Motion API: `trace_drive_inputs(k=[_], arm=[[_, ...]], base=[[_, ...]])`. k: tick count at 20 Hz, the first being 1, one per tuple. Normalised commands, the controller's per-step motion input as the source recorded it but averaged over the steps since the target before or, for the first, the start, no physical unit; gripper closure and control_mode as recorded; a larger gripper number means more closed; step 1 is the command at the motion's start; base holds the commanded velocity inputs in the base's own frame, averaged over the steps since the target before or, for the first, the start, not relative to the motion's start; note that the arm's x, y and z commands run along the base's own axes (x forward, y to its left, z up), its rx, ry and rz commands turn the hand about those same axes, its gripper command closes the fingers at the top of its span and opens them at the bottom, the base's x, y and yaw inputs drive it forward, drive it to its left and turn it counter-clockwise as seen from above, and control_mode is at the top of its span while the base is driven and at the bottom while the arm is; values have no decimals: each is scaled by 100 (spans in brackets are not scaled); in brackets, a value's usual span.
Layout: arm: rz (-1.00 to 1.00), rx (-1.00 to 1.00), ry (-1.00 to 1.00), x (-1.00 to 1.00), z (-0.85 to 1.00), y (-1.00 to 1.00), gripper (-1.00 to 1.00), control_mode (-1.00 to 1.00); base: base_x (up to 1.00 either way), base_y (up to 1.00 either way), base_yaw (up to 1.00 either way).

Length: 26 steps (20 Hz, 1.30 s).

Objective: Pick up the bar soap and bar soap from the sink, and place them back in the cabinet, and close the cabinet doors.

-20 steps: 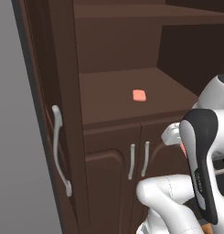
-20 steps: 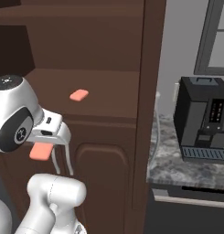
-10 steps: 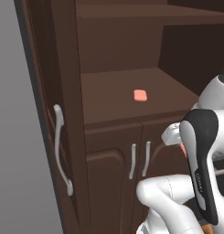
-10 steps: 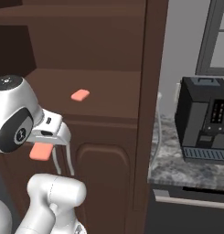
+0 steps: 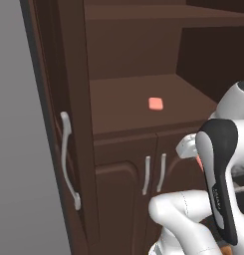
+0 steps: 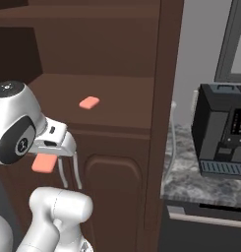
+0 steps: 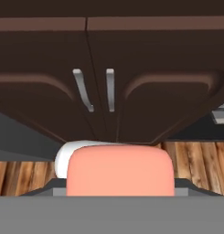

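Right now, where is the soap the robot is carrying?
The carried soap is in the gripper, low in front of the small lower doors, below the shelf holding the other soap.

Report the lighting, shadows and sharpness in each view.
Left base view: flat, even light, soft edges, deep shade behind the shelf. Right base view: same flat light, no glare on the coffee machine. Hand view: held bar soap looms large; lower doors sharp.

A flat bar soap (image 5: 156,103) lies alone near the middle of the open cabinet's (image 5: 73,74) brown shelf (image 5: 123,107).
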Motion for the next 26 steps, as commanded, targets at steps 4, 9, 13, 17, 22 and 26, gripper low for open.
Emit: trace_drive_inputs(k=[4,9,13,17,22,26], arm=[[0,0,0,0,0,0,100,100],[0,0,0,0,0,0,100,100],[0,0,0,0,0,0,100,100],[0,0,0,0,0,0,100,100],[0,0,0,0,0,0,100,100],[0,0,-10,0,8,36,100,-100]], base=[[0,10,9],[0,21,6],[2,16,0],[4,1,0],[1,6,0],[0,0,0]])
